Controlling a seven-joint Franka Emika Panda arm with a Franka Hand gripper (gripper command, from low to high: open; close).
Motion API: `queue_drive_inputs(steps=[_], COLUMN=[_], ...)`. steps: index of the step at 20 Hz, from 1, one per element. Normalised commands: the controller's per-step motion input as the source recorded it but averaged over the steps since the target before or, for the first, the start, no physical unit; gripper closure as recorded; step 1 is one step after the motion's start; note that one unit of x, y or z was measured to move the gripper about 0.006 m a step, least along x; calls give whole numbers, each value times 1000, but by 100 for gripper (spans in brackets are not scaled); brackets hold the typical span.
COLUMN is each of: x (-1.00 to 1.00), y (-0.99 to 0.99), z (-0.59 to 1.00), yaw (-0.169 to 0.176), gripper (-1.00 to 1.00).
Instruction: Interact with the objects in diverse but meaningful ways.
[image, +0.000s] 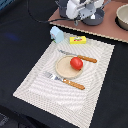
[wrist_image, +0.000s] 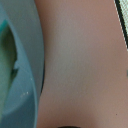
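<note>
Claw upper centre over grey pan; grip state unclear. Tomato on plate mid-frame: likely light, smooth, roll-prone; pinch across widest middle.

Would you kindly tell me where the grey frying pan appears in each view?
Exterior view: the frying pan sits at the top, on the brown board, under the pincer.
Wrist view: its grey rim fills one side.
Shared landmark: the brown board.
</note>
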Motion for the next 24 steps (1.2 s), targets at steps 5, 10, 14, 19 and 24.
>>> queue_drive_inputs(steps=[5, 10, 14, 19, 24], x=[-213, -199, -241, -148, -18], y=[-27, -3, -31, -386, -957], z=[0, 0, 0, 100, 246], yaw=[0, 0, 0, 0, 0], gripper=[100, 100, 100, 100, 100])
